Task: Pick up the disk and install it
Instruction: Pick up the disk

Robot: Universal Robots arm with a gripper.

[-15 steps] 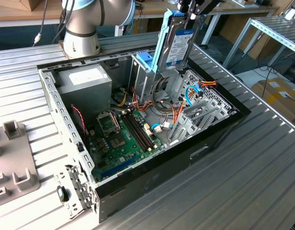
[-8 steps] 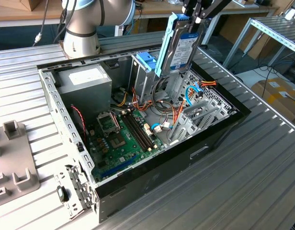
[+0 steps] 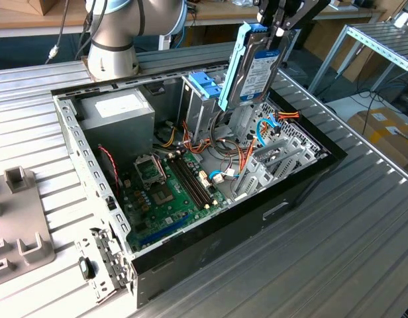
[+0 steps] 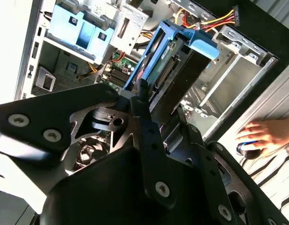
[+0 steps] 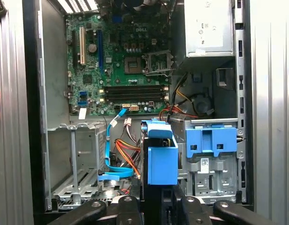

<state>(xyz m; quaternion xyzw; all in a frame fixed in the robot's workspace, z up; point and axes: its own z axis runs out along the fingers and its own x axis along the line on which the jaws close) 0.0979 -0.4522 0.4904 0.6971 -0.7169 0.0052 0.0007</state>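
The disk (image 3: 254, 69), a flat hard drive in a light-blue carrier with a white and blue label, hangs on end above the open computer case (image 3: 303, 182). My gripper (image 3: 278, 28) is shut on its upper end. The disk hovers over the grey drive cage area, near the fixed blue latch (image 3: 205, 85). In the first wrist view the disk's blue carrier end (image 5: 162, 159) points down into the case beside the blue latch (image 5: 211, 140). In the second wrist view the disk (image 4: 168, 61) runs away from my fingers (image 4: 147, 124) toward the case interior.
The green motherboard (image 3: 167, 189) lies on the case floor, with the grey power supply (image 3: 118, 112) behind it. Orange and blue cables (image 3: 260, 132) trail near the cage. A person's hand (image 4: 264, 133) rests on the table beside the case. A grey fixture (image 3: 18, 218) sits at the exterior view's left.
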